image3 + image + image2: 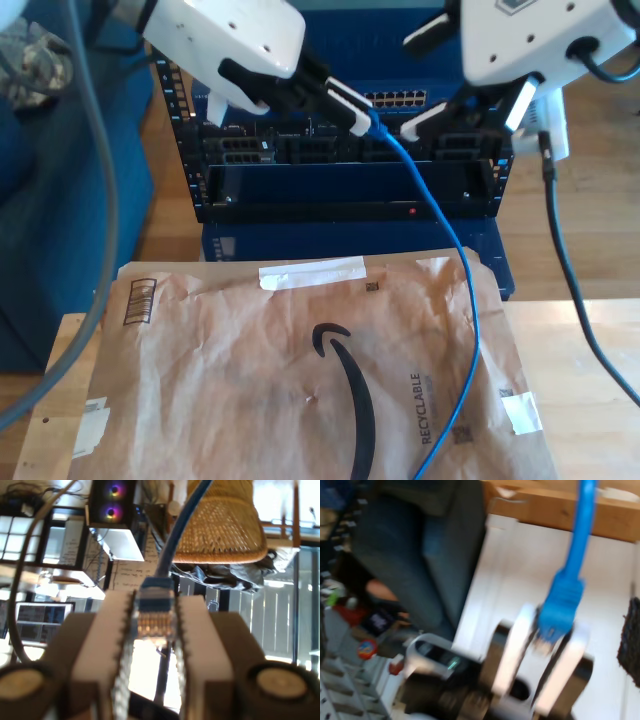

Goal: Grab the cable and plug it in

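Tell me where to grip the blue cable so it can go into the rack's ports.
Take the cable by the stiff boot just behind its plug, jaws on the two flat sides, coming from the cord side. That likely leaves the plug's tip free to face the ports; the thin cord itself would bend.

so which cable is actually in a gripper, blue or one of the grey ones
The thin blue cable: its plug sits between my first gripper's fingers. The thicker dark grey cable hangs from an arm.
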Controlling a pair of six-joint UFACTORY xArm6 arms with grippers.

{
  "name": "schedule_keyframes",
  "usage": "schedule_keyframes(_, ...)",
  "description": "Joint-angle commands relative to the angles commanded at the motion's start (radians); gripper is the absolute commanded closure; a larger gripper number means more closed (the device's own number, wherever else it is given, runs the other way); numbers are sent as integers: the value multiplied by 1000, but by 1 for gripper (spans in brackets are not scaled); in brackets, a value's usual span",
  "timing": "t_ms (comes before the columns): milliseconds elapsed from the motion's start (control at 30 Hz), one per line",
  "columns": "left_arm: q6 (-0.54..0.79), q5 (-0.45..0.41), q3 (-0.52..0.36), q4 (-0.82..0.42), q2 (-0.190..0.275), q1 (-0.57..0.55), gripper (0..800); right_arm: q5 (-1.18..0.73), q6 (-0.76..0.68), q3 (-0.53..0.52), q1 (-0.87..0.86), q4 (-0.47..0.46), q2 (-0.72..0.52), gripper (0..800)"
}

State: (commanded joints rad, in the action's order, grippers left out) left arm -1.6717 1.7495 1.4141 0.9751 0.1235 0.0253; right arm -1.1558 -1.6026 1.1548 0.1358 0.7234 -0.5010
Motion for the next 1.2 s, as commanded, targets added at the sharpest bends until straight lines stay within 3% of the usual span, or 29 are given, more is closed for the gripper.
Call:
schedule_keyframes(133, -41, 29, -2, 68, -20, 25, 798, 40, 38, -32, 0, 2, -38, 1)
schedule_keyframes(267, -74, 103, 0, 176, -69, 91, 798, 38, 86, -58, 3, 8, -54, 1)
schedule_keyframes(533, -120, 175, 0, 282, -115, 129, 798, 198, 212, -183, 34, 9, -265, 2)
schedule_keyframes(700, -143, 244, 12, 344, -170, 147, 798, 270, 218, -206, 83, 8, -278, 1)
schedule_keyframes(833, -152, 353, 48, 433, -224, 147, 798, 336, 222, -235, 163, 9, -284, 0)
schedule_keyframes(1033, -189, 416, 48, 505, -239, 153, 798, 569, 233, -325, 353, 8, -287, 2)
schedule_keyframes(1200, -261, 448, 44, 551, -258, 169, 798, 677, 307, -362, 411, 6, -322, 14)
